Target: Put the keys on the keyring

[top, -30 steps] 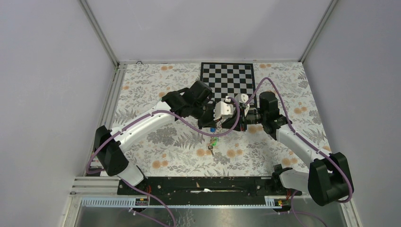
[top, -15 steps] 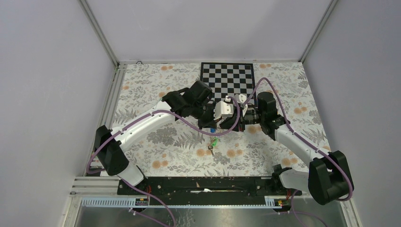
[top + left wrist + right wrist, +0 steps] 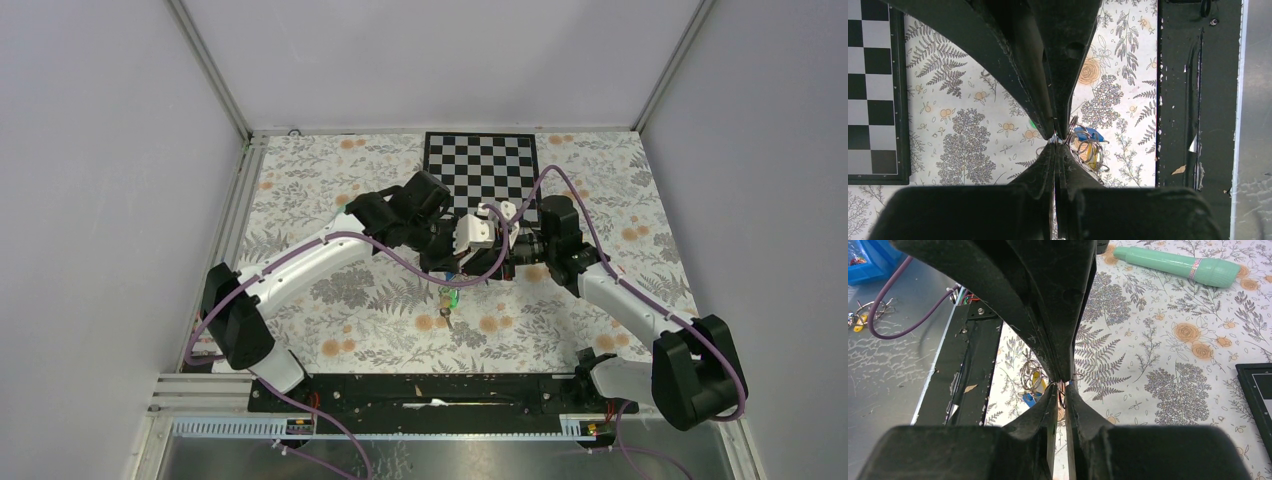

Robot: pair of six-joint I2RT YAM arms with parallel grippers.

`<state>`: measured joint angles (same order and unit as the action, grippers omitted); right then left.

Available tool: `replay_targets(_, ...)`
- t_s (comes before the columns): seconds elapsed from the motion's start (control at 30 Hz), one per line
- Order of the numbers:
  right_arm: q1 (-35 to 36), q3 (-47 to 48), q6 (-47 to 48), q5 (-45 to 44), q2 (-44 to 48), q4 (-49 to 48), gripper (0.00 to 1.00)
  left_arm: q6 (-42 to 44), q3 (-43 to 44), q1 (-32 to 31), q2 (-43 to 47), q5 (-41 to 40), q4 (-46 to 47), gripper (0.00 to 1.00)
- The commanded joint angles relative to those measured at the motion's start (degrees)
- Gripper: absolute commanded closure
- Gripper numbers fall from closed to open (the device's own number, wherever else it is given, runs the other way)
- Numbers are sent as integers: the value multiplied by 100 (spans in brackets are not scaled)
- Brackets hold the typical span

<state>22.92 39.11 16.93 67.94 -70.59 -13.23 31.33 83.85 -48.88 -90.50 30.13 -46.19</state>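
Silvery keyring (image 3: 1074, 120) sits clenched in my left gripper (image 3: 1056, 136); keys (image 3: 1087, 145) dangle at three o'clock; right gripper (image 3: 1064, 384) nips something thin.

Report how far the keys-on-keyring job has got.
Looks done: a blue key and a yellow key hang among the wire loops of the keyring. In hand: left gripper and right gripper both pinch shut at that cluster. Left: the green key below them; whether it is threaded cannot be told.
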Motion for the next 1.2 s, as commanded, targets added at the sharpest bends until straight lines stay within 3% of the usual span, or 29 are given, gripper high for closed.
replay_targets(0.0,107,106,-67,35,-38,-257,85,-59,268,29,6,202,366,100)
replay_targets(0.13,116,104,-83,74,-56,-289,90,-60,262,28,3,204,366,100)
replay_targets(0.23,117,107,-135,104,-46,-338,100,-58,255,30,6,197,366,100)
replay_targets(0.4,95,186,-155,194,66,-397,100,-68,227,97,51,280,384,100)
replay_targets(0.53,39,375,-319,353,91,-483,100,-64,49,350,241,636,602,84)
replay_targets(0.63,5,397,-871,507,76,-1080,100,54,-294,574,529,1103,1066,72)
replay_targets(0.8,-127,237,-2426,783,-2,-2981,100,121,-812,1016,934,1827,1796,60)
replay_targets(0.9,-179,142,-3068,876,-24,-3775,100,218,-870,1256,1003,2352,1886,59)
replay_targets(1.17,-200,-43,-3487,842,4,-4370,100,559,-1056,1381,1043,3070,1960,59)
